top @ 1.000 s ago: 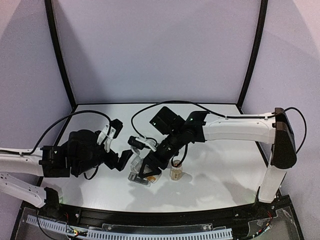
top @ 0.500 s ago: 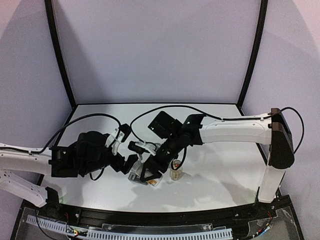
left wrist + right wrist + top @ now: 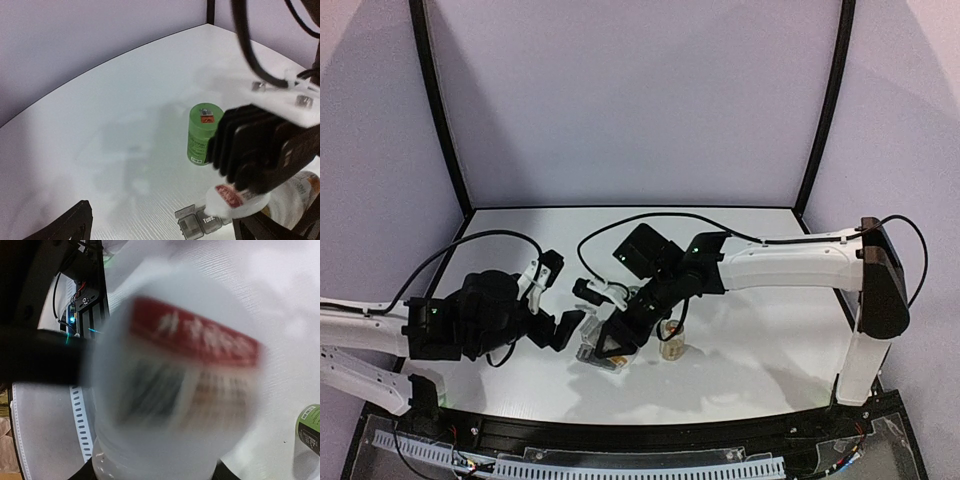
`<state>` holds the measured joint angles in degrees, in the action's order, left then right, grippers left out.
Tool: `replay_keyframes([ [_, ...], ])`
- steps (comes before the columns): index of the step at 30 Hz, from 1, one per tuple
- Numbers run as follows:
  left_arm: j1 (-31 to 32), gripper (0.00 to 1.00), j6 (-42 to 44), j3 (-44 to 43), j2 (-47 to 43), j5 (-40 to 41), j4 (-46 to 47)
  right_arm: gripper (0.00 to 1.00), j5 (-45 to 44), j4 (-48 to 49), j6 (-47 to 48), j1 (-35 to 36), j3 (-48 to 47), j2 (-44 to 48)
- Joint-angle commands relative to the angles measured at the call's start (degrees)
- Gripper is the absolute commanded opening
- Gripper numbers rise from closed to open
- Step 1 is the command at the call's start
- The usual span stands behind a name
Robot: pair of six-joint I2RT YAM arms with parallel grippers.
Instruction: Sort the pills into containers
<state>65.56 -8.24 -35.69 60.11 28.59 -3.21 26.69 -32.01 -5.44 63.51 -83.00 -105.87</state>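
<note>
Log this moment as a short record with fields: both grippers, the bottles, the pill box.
left gripper: open, holding nothing, to the left of the pill box
right gripper: shut on the white bottle, which has a red label and is held just over the pill box
pill box: grey, lying on the table
green bottle: upright on the table, apart from the pill box

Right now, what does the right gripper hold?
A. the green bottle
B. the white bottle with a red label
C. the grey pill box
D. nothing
B: the right gripper is closed around the white bottle with the red label; the green bottle stands apart, untouched.
</note>
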Motion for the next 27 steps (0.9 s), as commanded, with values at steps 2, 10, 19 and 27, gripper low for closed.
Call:
replay_keyframes([
  [2,0.37,0.99,-6.23,5.19,-2.85,2.6,-2.52,0.0,-0.31,0.31,-0.57,0.91,-2.65,-2.69],
  [10,0.36,0.99,-10.52,8.97,-3.0,3.99,-0.77,0.0,-0.97,-5.13,-1.07,1.08,-6.74,-7.17],
  [19,0.36,0.99,-12.57,12.18,-1.29,9.66,6.24,0.0,-0.58,-11.8,-0.36,1.17,-11.3,-11.51],
  [27,0.36,0.99,-14.67,13.2,5.26,8.36,13.76,0.0,-1.24,-14.53,-0.31,1.18,-13.7,-13.88],
])
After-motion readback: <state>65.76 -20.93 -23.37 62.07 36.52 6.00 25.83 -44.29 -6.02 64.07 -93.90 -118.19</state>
